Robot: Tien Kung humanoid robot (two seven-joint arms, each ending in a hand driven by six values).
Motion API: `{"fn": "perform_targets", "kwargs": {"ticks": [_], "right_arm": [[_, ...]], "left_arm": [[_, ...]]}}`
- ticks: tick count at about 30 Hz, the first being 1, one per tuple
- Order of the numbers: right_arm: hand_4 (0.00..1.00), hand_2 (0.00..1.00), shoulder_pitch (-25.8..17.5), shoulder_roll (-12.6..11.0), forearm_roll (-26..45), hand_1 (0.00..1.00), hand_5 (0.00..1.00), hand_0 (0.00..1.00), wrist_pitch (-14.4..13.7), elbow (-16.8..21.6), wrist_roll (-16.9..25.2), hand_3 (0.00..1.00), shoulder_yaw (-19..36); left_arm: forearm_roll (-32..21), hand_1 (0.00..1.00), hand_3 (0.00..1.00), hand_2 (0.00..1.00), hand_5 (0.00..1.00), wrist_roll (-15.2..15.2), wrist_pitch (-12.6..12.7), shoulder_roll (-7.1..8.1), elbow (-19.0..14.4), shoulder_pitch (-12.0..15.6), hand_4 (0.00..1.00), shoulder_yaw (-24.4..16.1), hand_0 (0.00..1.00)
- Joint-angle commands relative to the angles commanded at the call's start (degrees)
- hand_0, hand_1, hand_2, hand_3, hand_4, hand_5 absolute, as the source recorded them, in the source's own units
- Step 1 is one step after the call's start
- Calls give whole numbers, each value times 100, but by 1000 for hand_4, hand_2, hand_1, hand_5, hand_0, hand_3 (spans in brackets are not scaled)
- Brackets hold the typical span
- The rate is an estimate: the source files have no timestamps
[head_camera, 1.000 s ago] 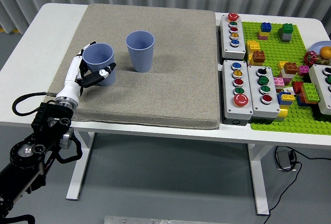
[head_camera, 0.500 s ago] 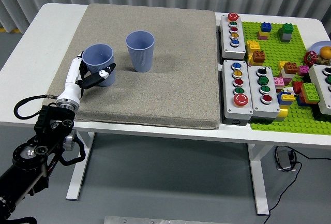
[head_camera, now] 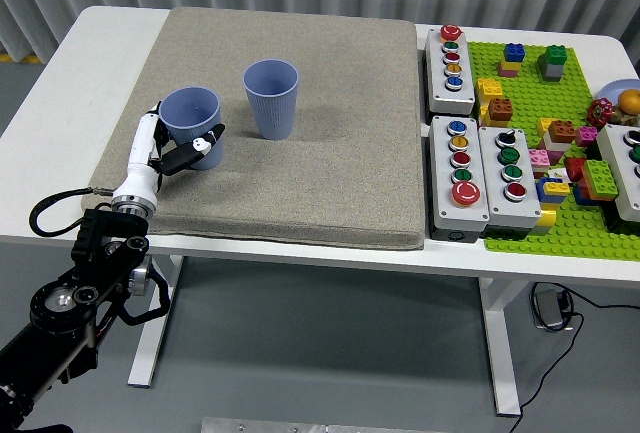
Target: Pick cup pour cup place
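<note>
Near the left edge of the tabletop (head_camera: 60,63), the left robot hand (head_camera: 176,148) wraps its fingers around a blue cup (head_camera: 191,125) standing upright on a grey mat (head_camera: 300,133). A second blue cup (head_camera: 271,98) stands just beside it, toward the far edge. The picking step appears to be in hand; next, the held cup likely needs lifting and tilting over the second cup.

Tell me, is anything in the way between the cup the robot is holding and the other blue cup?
Nothing visible is. The left hand is wrapped around the near cup, and only bare gray mat lies between it and the second cup, which stands upright and apart to its right.
</note>
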Motion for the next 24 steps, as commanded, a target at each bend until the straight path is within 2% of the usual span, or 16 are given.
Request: {"fn": "perform_targets", "kwargs": {"ticks": [2,3,10,14,18,21,24], "right_arm": [[2,596,-1,-1,0,654,181,690,1,-1,3,580,2],[2,596,0,-1,0,654,181,690,1,0,1,580,-1],[2,596,-1,-2,0,655,180,690,-2,-4,3,580,-17],[2,596,-2,-1,0,655,180,690,-10,-6,1,580,-28],[2,596,6,-10,0,654,179,691,-19,-8,3,580,-37],[2,596,19,-22,0,654,179,690,-24,-10,4,580,-44],[2,596,35,-29,0,654,179,690,-27,-11,2,580,-58]], "left_arm": [[33,517,521,523,98,-19,29,-3,-15,10,769,-4,516],[42,511,519,519,80,-27,42,-3,-23,12,752,-2,461],[117,505,518,515,93,-39,71,2,-89,41,762,-37,453],[583,505,518,515,93,18,85,69,-274,55,762,-162,453],[1418,504,518,516,92,79,40,270,-482,-10,765,-318,453],[2029,492,522,516,92,137,-25,509,-552,-221,763,-272,453],[2213,492,522,516,92,170,-63,622,-533,-378,763,-225,453]]}}
